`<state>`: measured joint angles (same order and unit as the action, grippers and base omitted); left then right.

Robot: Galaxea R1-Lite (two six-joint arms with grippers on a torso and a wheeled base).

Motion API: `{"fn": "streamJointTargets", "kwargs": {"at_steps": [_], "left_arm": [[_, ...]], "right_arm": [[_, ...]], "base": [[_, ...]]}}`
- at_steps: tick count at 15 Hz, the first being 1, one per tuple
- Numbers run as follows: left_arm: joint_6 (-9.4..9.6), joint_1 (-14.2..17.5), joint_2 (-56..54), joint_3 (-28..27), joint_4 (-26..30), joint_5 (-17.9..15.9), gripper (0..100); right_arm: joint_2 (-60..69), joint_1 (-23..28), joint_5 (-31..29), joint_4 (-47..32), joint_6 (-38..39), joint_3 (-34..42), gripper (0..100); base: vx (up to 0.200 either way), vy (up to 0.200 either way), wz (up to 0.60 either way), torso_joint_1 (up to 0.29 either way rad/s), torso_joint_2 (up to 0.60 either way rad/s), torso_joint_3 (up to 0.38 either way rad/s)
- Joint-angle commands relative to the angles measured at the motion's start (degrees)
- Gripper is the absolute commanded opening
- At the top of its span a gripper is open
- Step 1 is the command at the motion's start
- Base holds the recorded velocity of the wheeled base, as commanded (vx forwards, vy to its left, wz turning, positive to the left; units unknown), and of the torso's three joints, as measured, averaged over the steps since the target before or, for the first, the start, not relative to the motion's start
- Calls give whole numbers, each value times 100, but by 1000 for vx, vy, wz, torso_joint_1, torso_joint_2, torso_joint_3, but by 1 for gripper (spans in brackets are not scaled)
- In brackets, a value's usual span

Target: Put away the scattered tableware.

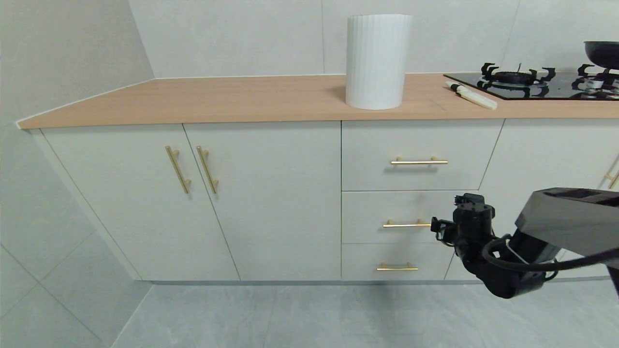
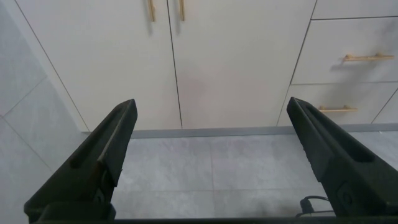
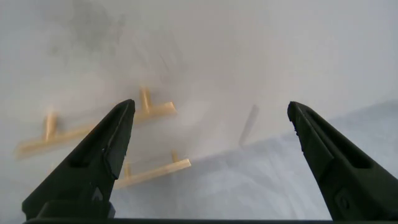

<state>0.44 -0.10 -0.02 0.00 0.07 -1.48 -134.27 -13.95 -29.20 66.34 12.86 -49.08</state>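
right tool spread wide open, just beside the middle drawer handle, knife well off at its 12 o'clock on the worktop, left tool open too

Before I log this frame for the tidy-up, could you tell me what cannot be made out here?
Head view: the closed drawers hide their contents.
Head view: the white ribbed container hides its inside behind its wall.
Head view: the black pan is cut by the right edge.
Right wrist view: the gold handles are blurred.
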Motion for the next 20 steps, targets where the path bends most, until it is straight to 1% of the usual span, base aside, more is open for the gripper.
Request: {"fn": "streamJointTargets", "kwargs": {"at_steps": [1, 2, 3, 6, 7, 8, 10, 12, 13, 14, 15, 17, 18, 19, 20], "left_arm": [[0, 1, 2, 0, 1, -2, 100], [0, 1, 2, 0, 1, -2, 100], [0, 1, 2, 0, 1, -2, 100], [0, 1, 2, 0, 1, -2, 100], [0, 1, 2, 0, 1, -2, 100], [0, 1, 2, 0, 1, -2, 100], [0, 1, 2, 0, 1, -2, 100], [0, 1, 2, 0, 1, -2, 100], [0, 1, 2, 0, 1, -2, 100], [0, 1, 2, 0, 1, 7, 100], [0, 1, 2, -9, 1, -2, 100], [0, 1, 2, 0, 1, 7, 100], [9, 1, 2, 0, 1, -2, 100], [0, 1, 2, 0, 1, -2, 100], [0, 1, 2, -9, 1, -2, 100]], "right_arm": [[1482, -179, -16, 590, -38, 1480, 100], [2106, -179, -16, 793, -187, 2078, 100], [3064, -170, -16, 924, -478, 2755, 100], [5147, -310, -42, 775, -917, 3774, 100], [5684, -293, -42, 643, -1084, 3924, 100], [6483, -223, -77, 230, -1242, 4029, 100], [7802, -187, -139, -833, -1603, 3985, 100], [9278, -170, -288, -2292, -1998, 3818, 100], [9814, 6, -359, -3013, -2016, 3704, 100], [10359, 278, -315, -3699, -2024, 3537, 100], [10834, 445, -306, -4305, -2024, 3379, 100], [11730, 648, -306, -5404, -2033, 3036, 100], [11941, 735, -306, -5659, -2042, 2948, 100], [12477, 955, -297, -6247, -2165, 2737, 100], [12732, 999, -288, -6458, -2235, 2658, 100]], "base": [[0, 0, 0, 0, 0, 0], [0, 0, 0, 0, 0, 0], [0, 0, 0, 0, 0, 0], [0, 0, 0, 0, 0, 0], [0, 0, 0, 0, 0, 0], [0, 0, 0, 0, 0, 0], [0, 0, 0, 0, 0, 0], [0, 0, 0, 0, 0, 0], [0, 0, 0, 0, 0, 0], [0, 0, 0, 0, 0, 0], [0, 0, 0, 0, 0, 0], [0, 0, 0, 0, 0, 0], [0, 0, 0, 0, 0, 0], [0, 0, 0, 0, 0, 0], [0, 0, 0, 0, 0, 0]]}}
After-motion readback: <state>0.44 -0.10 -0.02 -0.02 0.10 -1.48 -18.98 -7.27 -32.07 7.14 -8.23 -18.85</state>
